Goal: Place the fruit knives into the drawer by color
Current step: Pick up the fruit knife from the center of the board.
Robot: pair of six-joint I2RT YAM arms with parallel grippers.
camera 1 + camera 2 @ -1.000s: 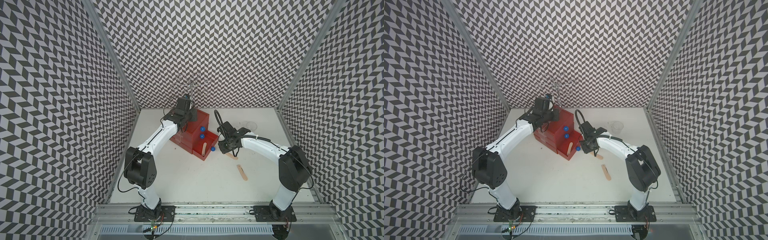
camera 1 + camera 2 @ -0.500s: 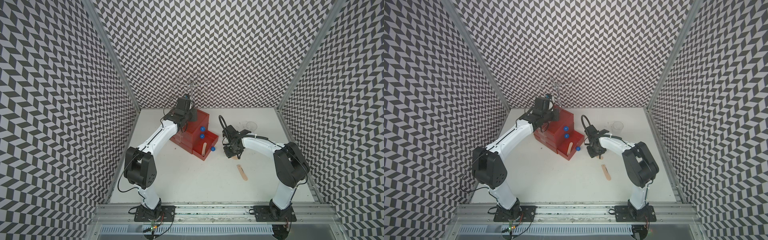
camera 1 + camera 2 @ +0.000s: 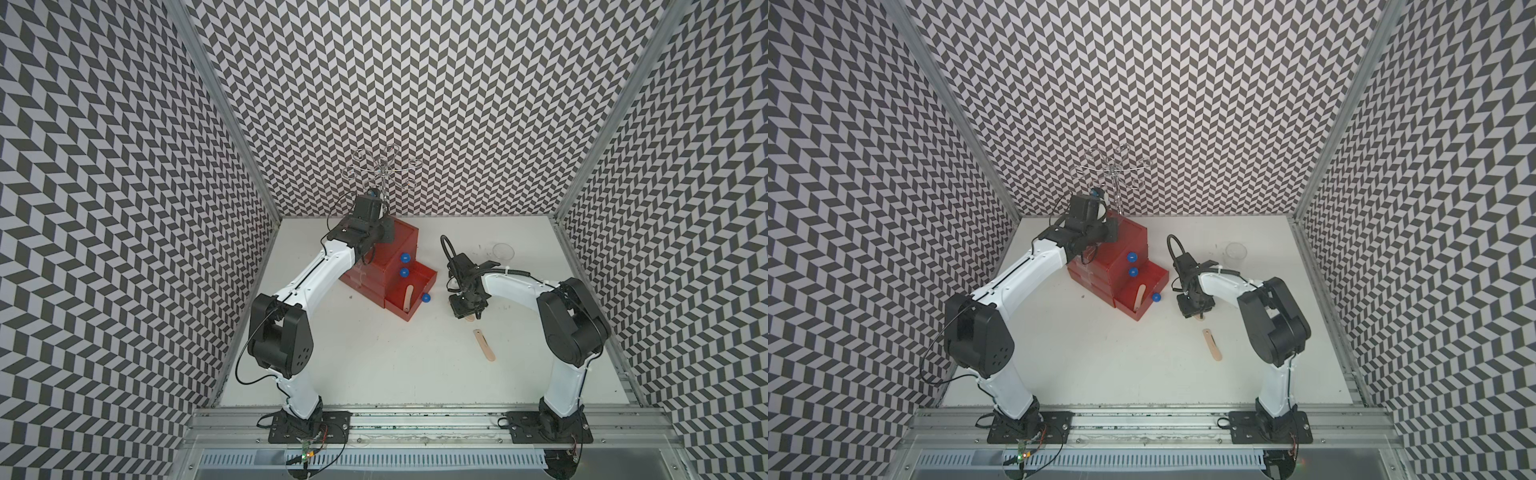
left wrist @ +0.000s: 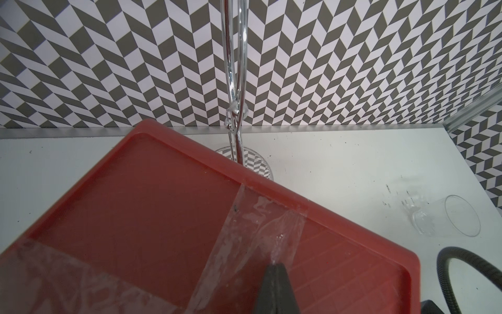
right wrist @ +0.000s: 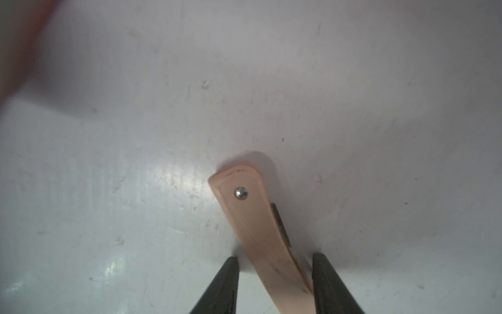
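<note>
The red drawer [image 3: 401,243] [image 3: 1133,239] stands at the back of the table, its bottom tray [image 3: 424,276] pulled out. One peach-pink fruit knife [image 3: 409,297] [image 3: 1140,296] lies inside that tray. My left gripper [image 4: 275,265] is shut, its tip resting on the taped top of the red cabinet [image 4: 152,206]. My right gripper [image 5: 274,258] [image 3: 469,318] is down at the table, open, straddling another peach-pink knife [image 5: 255,217]; one finger touches its edge, the other stands apart. A further peach-pink knife [image 3: 484,345] [image 3: 1212,344] lies loose nearer the front.
A clear plastic cup [image 3: 503,250] [image 4: 448,220] stands at the back right. A chrome wire stand [image 3: 382,166] [image 4: 236,81] rises behind the cabinet. Three blue knobs [image 3: 404,273] face the right arm. Patterned walls close in three sides.
My right gripper has moved toward the front and down over the peach-pink knife on the table. The left arm has stayed on the cabinet top.
</note>
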